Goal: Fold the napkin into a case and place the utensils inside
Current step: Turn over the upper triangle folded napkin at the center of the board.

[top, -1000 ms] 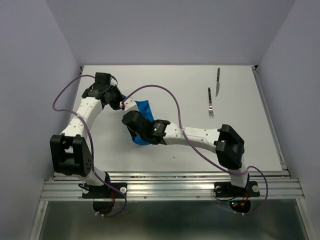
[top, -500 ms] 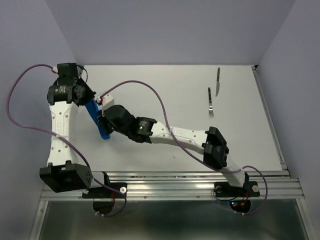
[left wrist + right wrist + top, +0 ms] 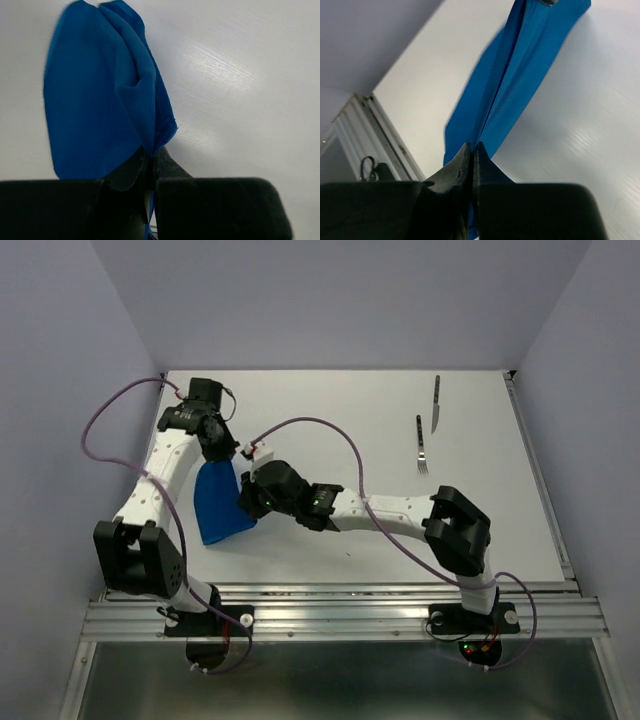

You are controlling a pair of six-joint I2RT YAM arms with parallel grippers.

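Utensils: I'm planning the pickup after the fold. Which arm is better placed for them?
Right, probably: the fork and knife lie far right, on its side. Left tool and right tool both pinch the napkin.

A robotics lab test cell is shown rather than a home or kitchen. A plain white table (image 3: 330,400) is enclosed on three sides by bare, pale lavender walls (image 3: 340,300), like a booth built for filming. Two white-and-black robot arms, the left arm (image 3: 160,475) and the right arm (image 3: 395,515), are bolted to a ribbed aluminium rail (image 3: 340,612) at the near edge. Purple cables (image 3: 310,423) are looped loosely along them, and small status lights (image 3: 470,648) are lit at the right base.
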